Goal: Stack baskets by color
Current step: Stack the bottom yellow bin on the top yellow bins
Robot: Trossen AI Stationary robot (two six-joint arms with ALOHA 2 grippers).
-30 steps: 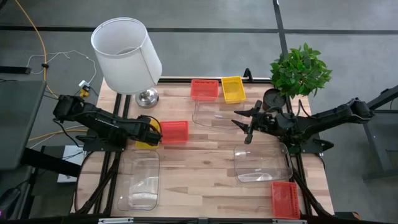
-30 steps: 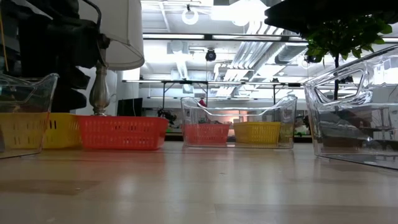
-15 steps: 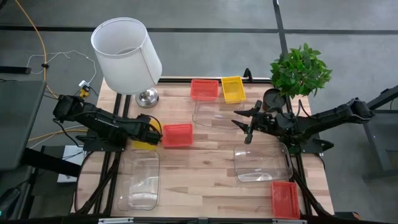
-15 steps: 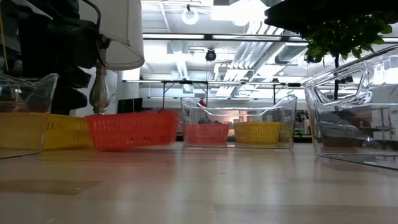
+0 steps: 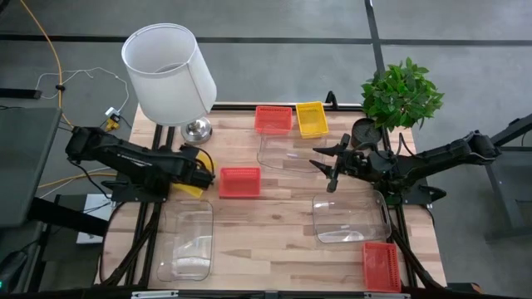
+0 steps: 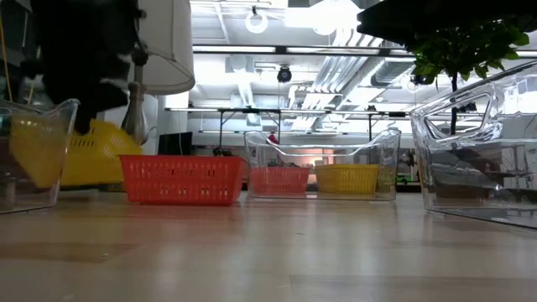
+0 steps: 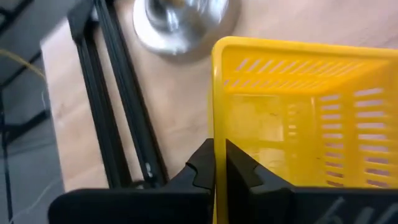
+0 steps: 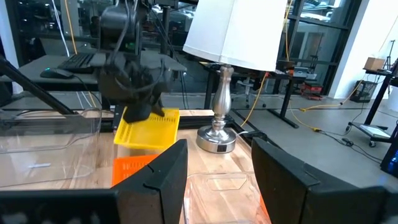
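- Gripping the rim of a yellow mesh basket, the left gripper has its two dark fingers pinched fully together on the basket's thin wall, at the table's left side just beside the lamp base.
- That yellow basket hangs tilted, one end raised off the wood and its open side turned partly sideways; which way its long axis runs cannot be told.
- Just beside it on the tabletop lies a red-orange basket, flat and upright, its long axis running across the table.
- At the far edge, a second red-orange basket and a second yellow basket sit side by side, with a clear tub just in front of them.
- The right gripper hovers over the table's right half with its fingers spread apart and nothing between them.
- Below it rests another clear tub, and a third red-orange basket lies at the near right corner, long axis pointing front to back.
- A third clear tub occupies the near left.
- The table is pale planked wood on a black frame; a white-shaded lamp and a leafy potted plant stand at its back corners.
- Beyond the table, the room shows bright ceiling lights and benches.
- The baskets are slotted plastic with rectangular walls; the tubs are glossy and transparent with rounded corners.
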